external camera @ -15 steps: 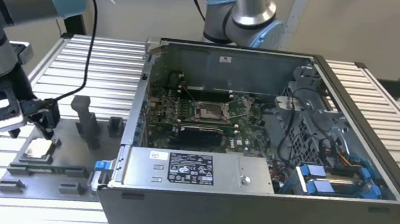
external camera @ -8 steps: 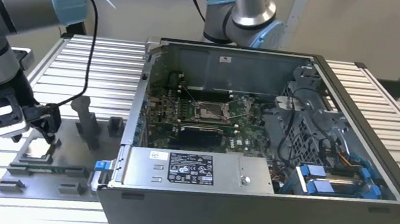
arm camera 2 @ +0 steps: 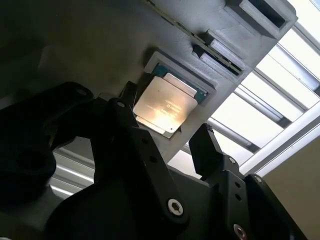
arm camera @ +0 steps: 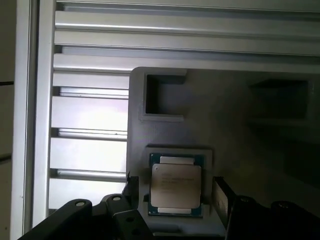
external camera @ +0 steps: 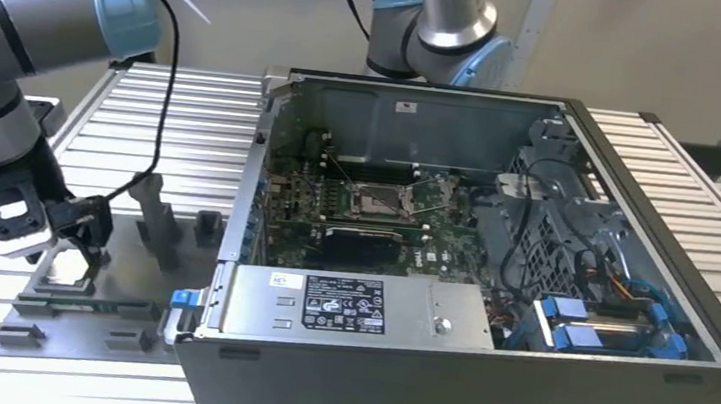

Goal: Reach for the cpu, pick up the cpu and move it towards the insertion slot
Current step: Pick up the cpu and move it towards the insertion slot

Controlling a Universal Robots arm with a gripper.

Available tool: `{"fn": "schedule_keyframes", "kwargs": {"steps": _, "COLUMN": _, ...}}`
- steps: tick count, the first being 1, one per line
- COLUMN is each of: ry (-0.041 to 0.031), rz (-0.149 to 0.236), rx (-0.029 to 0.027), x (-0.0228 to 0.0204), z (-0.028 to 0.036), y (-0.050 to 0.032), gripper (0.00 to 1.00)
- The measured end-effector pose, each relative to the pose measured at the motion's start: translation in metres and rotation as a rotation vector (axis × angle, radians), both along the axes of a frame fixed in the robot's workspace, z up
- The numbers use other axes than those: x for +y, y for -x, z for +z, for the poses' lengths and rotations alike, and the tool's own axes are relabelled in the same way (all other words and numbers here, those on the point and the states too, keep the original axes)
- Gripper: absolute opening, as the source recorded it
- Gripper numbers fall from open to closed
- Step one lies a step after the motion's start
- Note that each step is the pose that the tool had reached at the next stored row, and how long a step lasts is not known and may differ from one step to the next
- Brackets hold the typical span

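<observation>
While the black 2-fingered claw (external camera: 72,240) hangs low over the flat grey plastic fixture plate (external camera: 124,283), the step in hand reads as the end of the reach, just short of the grasp.

Claw state: wide, holding nothing. In both wrist views its 2 fingers (arm camera: 221,197) stand on opposite sides of the cpu (arm camera: 176,186), a thin flat square chip with a pale silver-gold lid on a green-edged base. A gap shows on each side.

The cpu lies flat in a shallow square pocket (arm camera: 175,149) of the plate, not lifted.

The plate sits on the slatted aluminium counter (external camera: 169,112) at the exterior view's left, about 8 o'clock from the open dark computer case (external camera: 448,397). The insertion slot (external camera: 379,200), a small silver-framed square socket with a dark centre on the green board, lies inside the case. It is well apart from the claw, at about 2 o'clock from it.

Judgement for a good grasp:
- Keep the chip centred so both fingers meet its edges together.
- Go low enough to catch the thin edge yet clear the pocket wall.
- Close gently and squarely, since a skewed pinch could tilt or jam the chip.
</observation>
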State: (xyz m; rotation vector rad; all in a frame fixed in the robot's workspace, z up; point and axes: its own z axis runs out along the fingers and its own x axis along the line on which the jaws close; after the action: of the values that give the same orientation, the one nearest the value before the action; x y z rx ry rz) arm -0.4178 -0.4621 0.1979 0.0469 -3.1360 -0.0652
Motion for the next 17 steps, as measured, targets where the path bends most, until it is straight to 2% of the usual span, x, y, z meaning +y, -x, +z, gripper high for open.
{"fn": "schedule_keyframes", "kwargs": {"steps": 9, "ry": 0.0000, "rz": 0.001, "rx": 0.0000, "x": 0.0000, "z": -0.0076, "y": 0.0000, "gripper": 1.00}}
{"fn": "schedule_keyframes", "kwargs": {"steps": 17, "ry": 0.0001, "rz": 0.001, "rx": 0.0001, "x": 0.0000, "z": -0.0109, "y": 0.0000, "gripper": 1.00}}
